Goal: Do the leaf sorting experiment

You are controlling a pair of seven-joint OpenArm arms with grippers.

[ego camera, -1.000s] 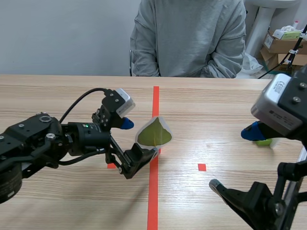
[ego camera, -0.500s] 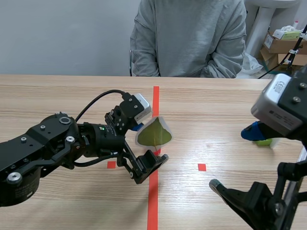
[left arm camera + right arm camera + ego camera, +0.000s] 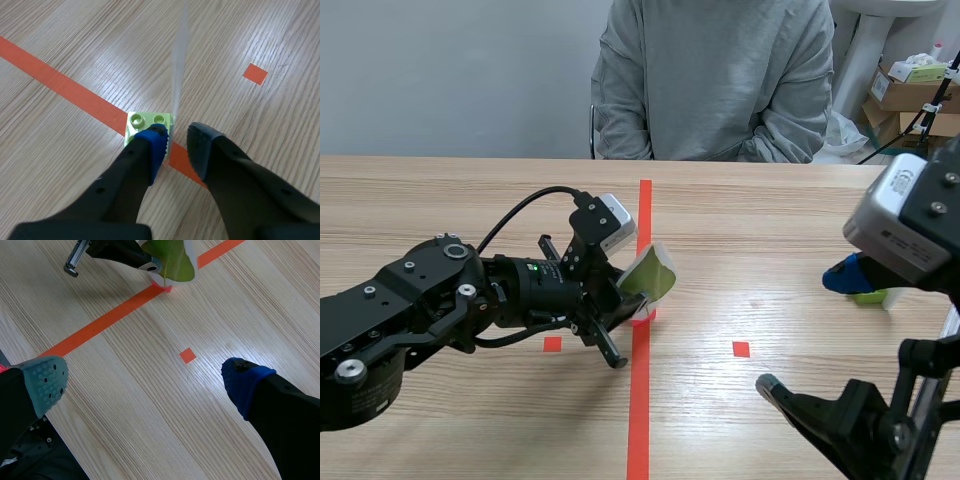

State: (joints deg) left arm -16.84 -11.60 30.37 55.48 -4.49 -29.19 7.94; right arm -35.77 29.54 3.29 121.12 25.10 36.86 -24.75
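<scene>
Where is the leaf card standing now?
Scene view: the leaf card stands on the long tape line, mid-table, between the fingers of the left claw.

Leaf point(image 3: 655, 275): yellow-green, edged in clear whitish film
Brick point(image 3: 147, 125): pale lime green is seen
Table point(image 3: 790, 220): light wood grain, crossed by orange-red tape
Sweater point(image 3: 715, 70): plain grey is worn

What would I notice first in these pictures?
A green leaf card stands upright on a light green brick on the long orange line, with the left gripper around it, one finger each side. The right gripper hangs wide open above the table, and a person in grey sits on its far side.
</scene>
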